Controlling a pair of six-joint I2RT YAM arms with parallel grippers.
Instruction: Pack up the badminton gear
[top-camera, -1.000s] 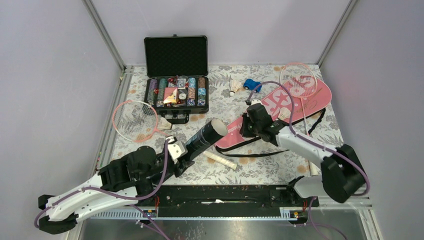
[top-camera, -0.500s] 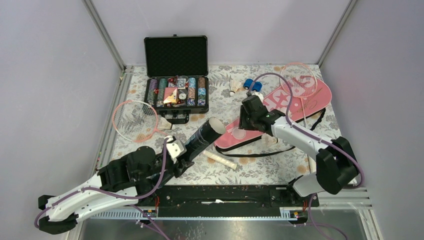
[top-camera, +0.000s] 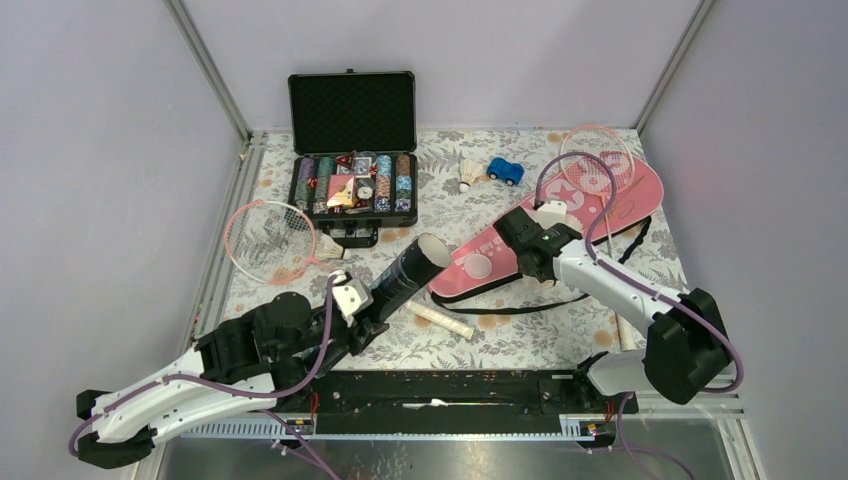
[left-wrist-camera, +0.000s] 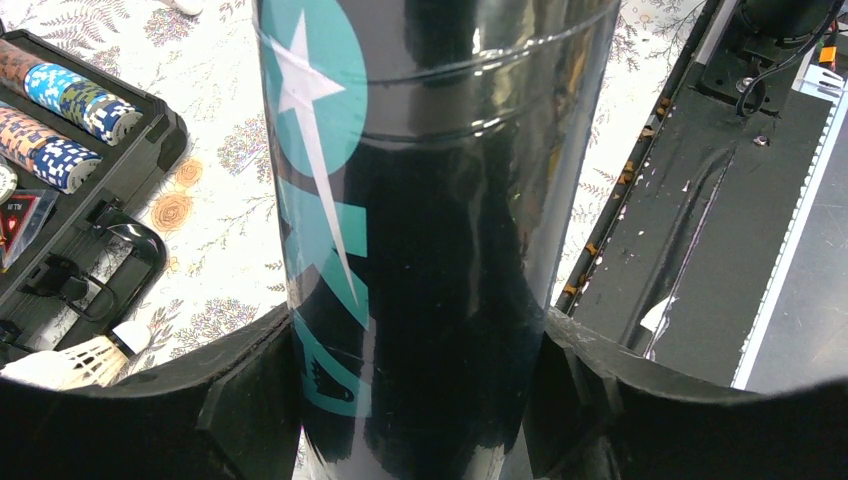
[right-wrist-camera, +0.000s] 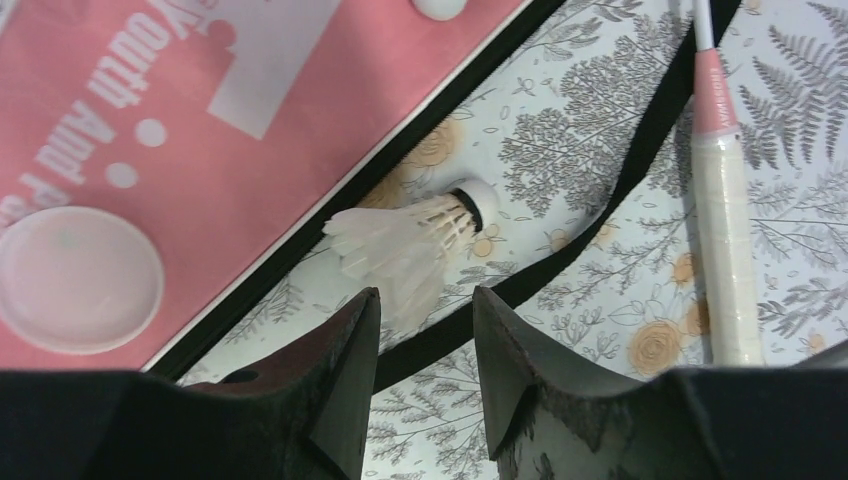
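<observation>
Black tube (top-camera: 405, 272) with teal print, slanted, its open mouth toward the pink racket cover (top-camera: 495, 250) and its near end clamped in the left gripper (left-wrist-camera: 418, 335). The cover lies flat at right with its black strap (top-camera: 520, 308) trailing along the near edge. First pink-framed racket (top-camera: 268, 243) lies at left; second racket (top-camera: 597, 160) rests its head on the cover's far end. White feather shuttlecocks lie on their sides: far shuttlecock (top-camera: 466, 172) by the back, left shuttlecock (top-camera: 330, 247) at the first racket's rim, near shuttlecock (right-wrist-camera: 410, 245) between cover edge and strap.
</observation>
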